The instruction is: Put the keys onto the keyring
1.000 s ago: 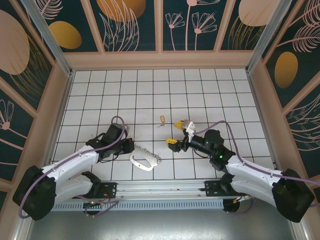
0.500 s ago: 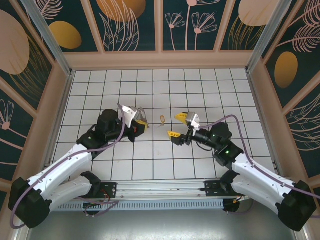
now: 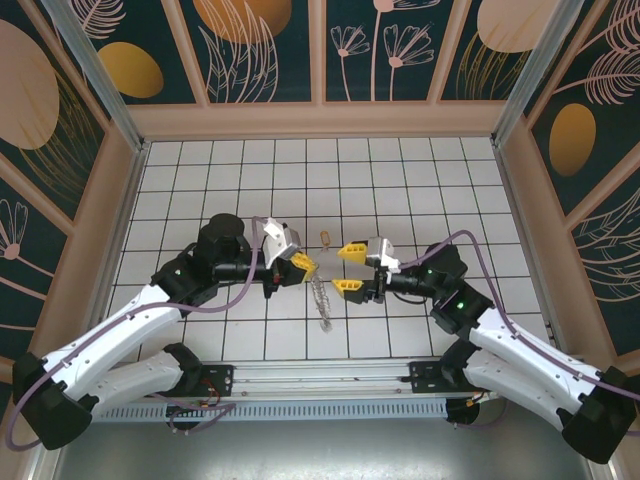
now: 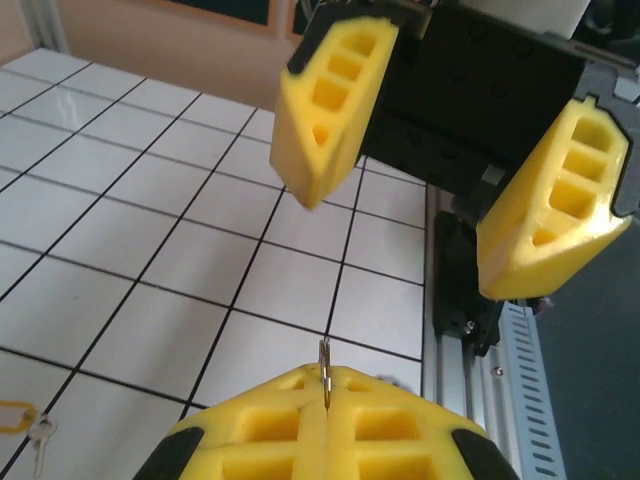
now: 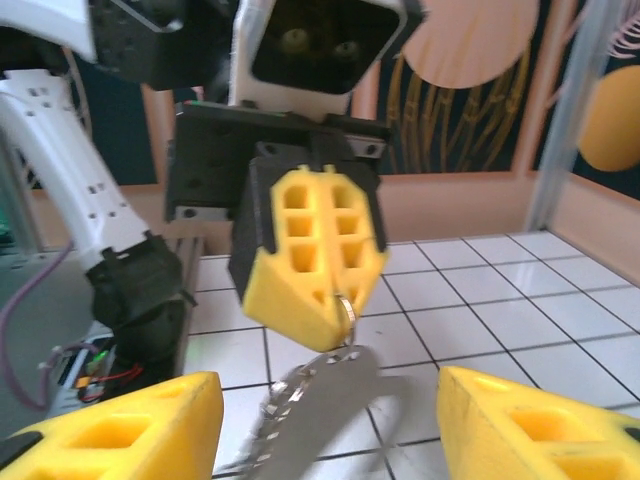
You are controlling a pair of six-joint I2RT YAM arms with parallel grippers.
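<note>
We see the left jaws closed, their yellow fingertips (image 3: 303, 266) pressed flat together over the middle of the white tiled bench (image 3: 200, 170). They pinch the top of a thin, dull grey oval wire keyring (image 3: 320, 303), which hangs down from them towards the near edge. We cannot tell whether its lower end touches the tiles.

In the left wrist view, a thin metal sliver (image 4: 324, 372) stands up out of the seam between those fingertips (image 4: 290, 425). From the right wrist camera the same fingertips (image 5: 315, 250) face us. A small wire ring (image 5: 346, 305) is caught at their lower tip, and the keyring (image 5: 335, 390) is a blurred grey loop below it. Along its left edge runs a toothed fringe that we take for the turns of a coiled cord (image 5: 272, 420).

The right jaws stand open with nothing between them. Their yellow fingertips (image 3: 352, 250) point at the left jaws, just to the right of the hanging keyring and apart from it. Seen from the left wrist, these fingertips (image 4: 330, 100) are spread wide. In their own camera they (image 5: 110, 430) sit at the bottom corners with the loop in the gap between, but we cannot judge how far in front of them it hangs.

A small metal key with a yellow tag, the tagged key (image 3: 323, 238), lies flat on the bench just beyond both arms' jaws, touching neither. It also shows at the lower left of the left wrist view (image 4: 18, 418).
</note>
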